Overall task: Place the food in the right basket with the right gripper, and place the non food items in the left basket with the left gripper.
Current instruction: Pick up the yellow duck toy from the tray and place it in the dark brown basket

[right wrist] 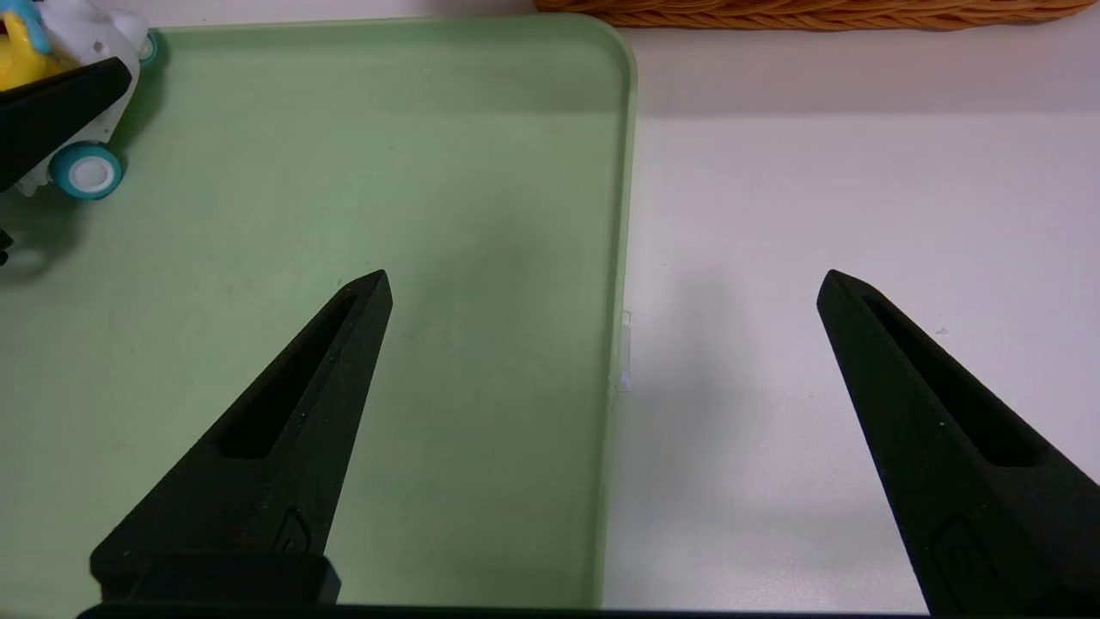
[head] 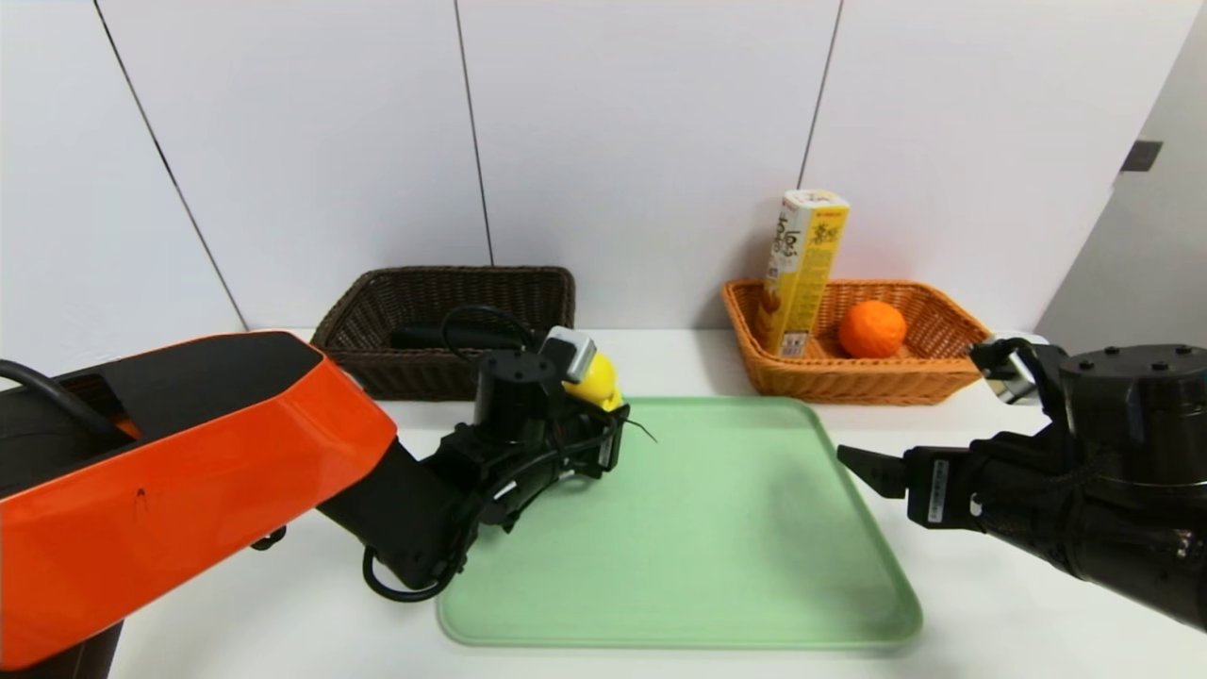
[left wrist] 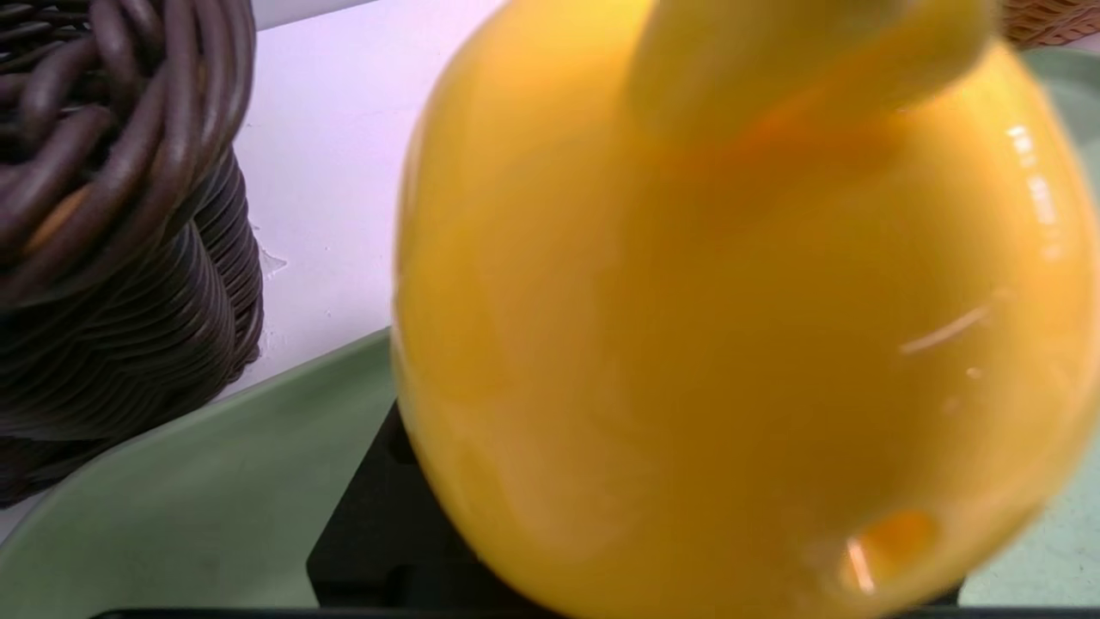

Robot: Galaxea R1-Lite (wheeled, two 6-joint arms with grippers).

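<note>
The dark brown basket (head: pixel 443 325) stands at the back of the white counter (head: pixel 943 604), left of the middle, with a long black pouch (head: pixel 438 337) lying inside it. The orange basket (head: pixel 853 363) stands at the back toward the right and holds a tall yellow-and-white snack carton (head: pixel 801 273), leaning upright at its left end, and a round orange fruit (head: pixel 871 329) beside the carton. A pale green tray (head: pixel 698 538) lies in front of the baskets, between them, reaching toward the counter's front edge.

The left gripper (head: pixel 603 415) is at the tray's back left corner, just beside the brown basket's right end, its fingers closed around the yellow duck toy (head: pixel 592 382). The toy's blue wheels (right wrist: pixel 86 170) are seen at that corner, though whether they touch the tray is unclear. The right gripper (right wrist: pixel 601 288) hangs over the tray's right edge, its pointed fingers (right wrist: pixel 284 430) spread wide, one above the tray and one above bare counter, holding nothing.
</note>
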